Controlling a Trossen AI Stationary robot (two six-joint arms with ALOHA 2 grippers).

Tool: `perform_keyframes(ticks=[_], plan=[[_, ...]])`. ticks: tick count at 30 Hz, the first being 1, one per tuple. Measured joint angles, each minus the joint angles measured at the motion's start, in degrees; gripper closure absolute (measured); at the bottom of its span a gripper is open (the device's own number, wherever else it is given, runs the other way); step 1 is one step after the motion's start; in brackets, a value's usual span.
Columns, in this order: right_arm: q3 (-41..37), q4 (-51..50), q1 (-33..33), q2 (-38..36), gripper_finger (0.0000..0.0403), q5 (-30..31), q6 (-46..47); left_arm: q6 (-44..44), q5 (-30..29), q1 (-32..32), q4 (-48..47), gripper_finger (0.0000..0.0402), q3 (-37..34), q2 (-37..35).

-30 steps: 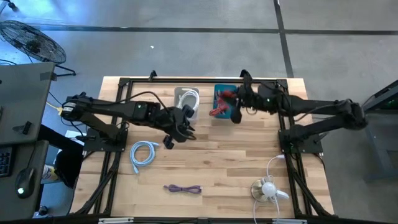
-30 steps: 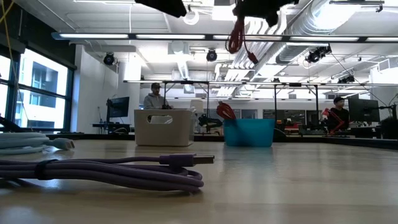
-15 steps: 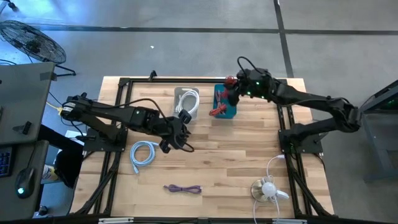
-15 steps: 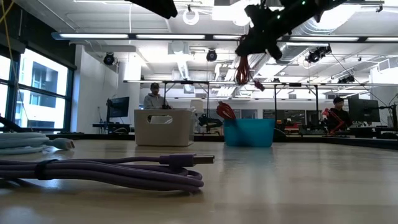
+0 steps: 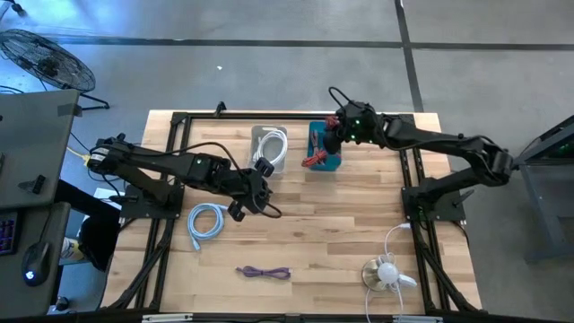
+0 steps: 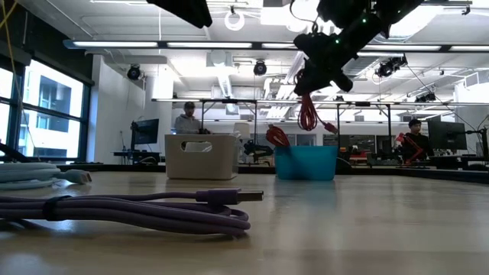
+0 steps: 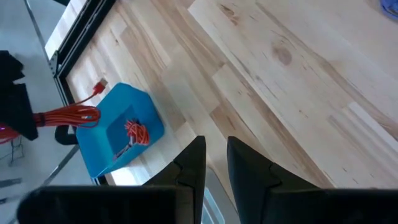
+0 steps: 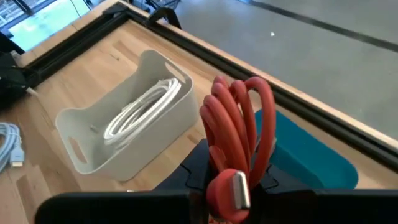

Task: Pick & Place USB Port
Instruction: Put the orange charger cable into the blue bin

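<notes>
1. Now the right gripper (image 8: 233, 180) hangs above the blue plastic bin (image 5: 325, 147), jaws clamped on a coiled red USB cable (image 8: 239, 134).
2. Step in hand: placing; the cable dangles just over the bin, which already holds another red cable.
3. Next move likely needs lowering, then release.
4. Left gripper (image 7: 214, 165) hovers mid-table, jaws nearly together, empty.

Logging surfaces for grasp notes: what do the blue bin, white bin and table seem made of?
Blue bin: looks like smooth moulded plastic, even colour, rounded corners. White bin: likely matte plastic, with cut handle slots. Table: light wood planks, grain and joints visible.
</notes>
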Motion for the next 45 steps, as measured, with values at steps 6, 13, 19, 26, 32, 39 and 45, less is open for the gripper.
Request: perform_keyframes(ticks=[6,13,19,26,32,39,45], plan=[[0.0,-0.5,0.0,2.4,0.0369,-1.8,1.2,-0.4,0.0,0.0,0.0,0.0339,0.0,0.0],[0.0,-0.5,0.1,5.4,0.0369,-3.0,3.0,-1.1,0.0,0.0,-0.3,0.0339,0.0,0.0],[0.0,-0.5,0.1,6.9,0.0369,-5.1,4.4,-1.7,0.1,0.0,-0.7,0.0339,-0.5,0.0],[0.0,-2.5,0.0,6.9,0.0369,-4.5,5.1,-1.7,0.0,0.0,0.1,0.0339,-3.2,0.0],[0.0,-2.6,-0.5,8.4,0.0369,-4.6,5.9,-1.7,0.0,0.0,0.8,0.0339,-3.9,0.0],[0.0,-1.5,-1.3,13.4,0.0335,-4.6,4.4,-2.0,0.0,0.0,0.9,0.0339,-3.9,0.0],[0.0,2.9,-1.3,15.3,0.0247,-4.6,2.6,-2.1,0.1,0.0,0.8,0.0339,-3.9,0.0]])
